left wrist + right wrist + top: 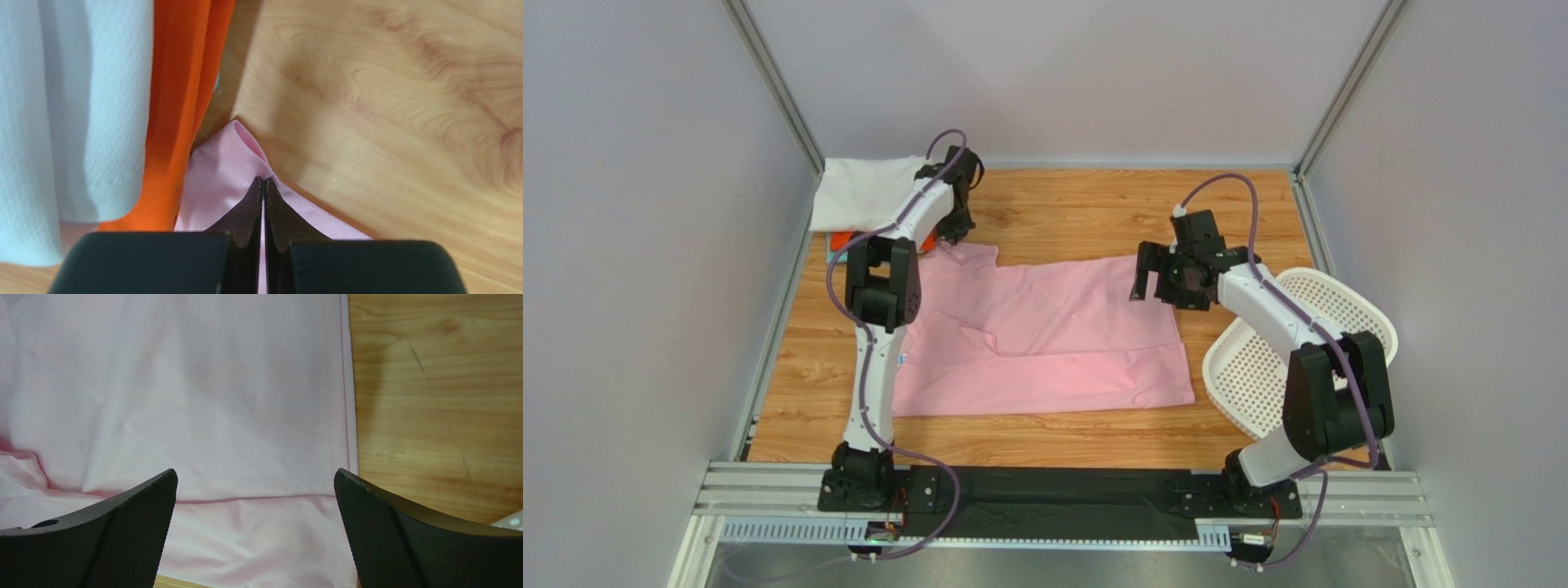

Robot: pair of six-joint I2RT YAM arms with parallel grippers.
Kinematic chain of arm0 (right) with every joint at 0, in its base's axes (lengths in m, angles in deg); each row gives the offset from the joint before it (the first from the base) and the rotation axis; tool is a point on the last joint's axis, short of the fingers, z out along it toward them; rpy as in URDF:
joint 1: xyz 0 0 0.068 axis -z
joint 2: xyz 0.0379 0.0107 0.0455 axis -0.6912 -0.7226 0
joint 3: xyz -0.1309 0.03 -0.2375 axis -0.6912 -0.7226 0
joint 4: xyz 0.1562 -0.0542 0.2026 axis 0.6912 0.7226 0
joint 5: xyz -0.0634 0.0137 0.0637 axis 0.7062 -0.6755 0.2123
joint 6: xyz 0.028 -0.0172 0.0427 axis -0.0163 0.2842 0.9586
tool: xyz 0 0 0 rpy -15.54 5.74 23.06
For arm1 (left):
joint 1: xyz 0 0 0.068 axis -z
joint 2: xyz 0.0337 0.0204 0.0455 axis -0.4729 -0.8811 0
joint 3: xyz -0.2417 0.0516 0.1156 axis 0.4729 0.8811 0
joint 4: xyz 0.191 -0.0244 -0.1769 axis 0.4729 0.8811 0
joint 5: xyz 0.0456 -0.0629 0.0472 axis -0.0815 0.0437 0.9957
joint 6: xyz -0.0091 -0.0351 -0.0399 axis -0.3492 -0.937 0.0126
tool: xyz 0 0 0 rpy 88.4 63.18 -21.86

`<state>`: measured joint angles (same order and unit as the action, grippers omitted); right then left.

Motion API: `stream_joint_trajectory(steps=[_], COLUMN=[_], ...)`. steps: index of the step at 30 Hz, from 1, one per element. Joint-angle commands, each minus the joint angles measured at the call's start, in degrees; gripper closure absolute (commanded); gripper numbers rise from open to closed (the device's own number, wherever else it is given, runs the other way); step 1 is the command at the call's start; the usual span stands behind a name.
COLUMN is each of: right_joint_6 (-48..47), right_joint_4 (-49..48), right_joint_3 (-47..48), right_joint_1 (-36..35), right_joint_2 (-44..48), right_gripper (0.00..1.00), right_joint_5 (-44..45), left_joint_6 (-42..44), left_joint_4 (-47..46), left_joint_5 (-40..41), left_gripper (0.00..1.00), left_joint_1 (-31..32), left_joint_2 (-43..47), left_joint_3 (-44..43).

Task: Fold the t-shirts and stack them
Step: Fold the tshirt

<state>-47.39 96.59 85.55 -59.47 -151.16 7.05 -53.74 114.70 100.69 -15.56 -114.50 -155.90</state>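
A light pink t-shirt (1051, 337) lies spread and partly folded on the wooden table. My left gripper (952, 233) is at its far left corner, shut on a pinch of the pink cloth (236, 159). My right gripper (1158, 272) hovers open over the shirt's far right corner, with the pink cloth (215, 404) below its jaws and nothing between them. A folded white t-shirt (867, 190) lies on an orange-red one (844, 241) at the far left; both also show in the left wrist view, the white one (73, 110) and the orange-red one (184, 92). A teal shirt's edge shows under the orange-red one.
A white perforated plastic basket (1308, 355) lies tilted at the right edge beside my right arm. Grey walls and metal posts close in the table on three sides. Bare wood (1075, 208) shows behind the pink shirt.
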Motion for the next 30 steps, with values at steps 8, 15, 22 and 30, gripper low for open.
stream_joint_trajectory(steps=[8, 15, 22, 30], right_joint_6=[1.99, 2.17, 2.25, 2.52], right_joint_4=[0.80, 5.10, 8.54, 9.07], right_joint_3=[18.84, 35.54, 47.15, 48.48], right_joint_1=[0.72, 1.77, 2.21, 2.30], right_joint_2=[-16.19, -31.39, -41.51, -44.77], right_gripper=[0.00, 0.09, 0.21, 0.50], right_joint_5=[11.69, 15.48, 16.89, 16.01], left_joint_6=[0.63, 0.19, -0.77, -2.09], left_joint_4=[-9.18, -13.14, -13.76, -14.46], left_joint_5=[-2.50, -3.03, -2.68, -2.95], left_gripper=[1.00, 1.00, 1.00, 1.00], left_joint_1=[-0.19, -0.19, -0.19, -0.19], left_joint_2=[12.93, 17.24, 18.29, 19.09], left_joint_3=[11.43, 17.76, 19.26, 21.11])
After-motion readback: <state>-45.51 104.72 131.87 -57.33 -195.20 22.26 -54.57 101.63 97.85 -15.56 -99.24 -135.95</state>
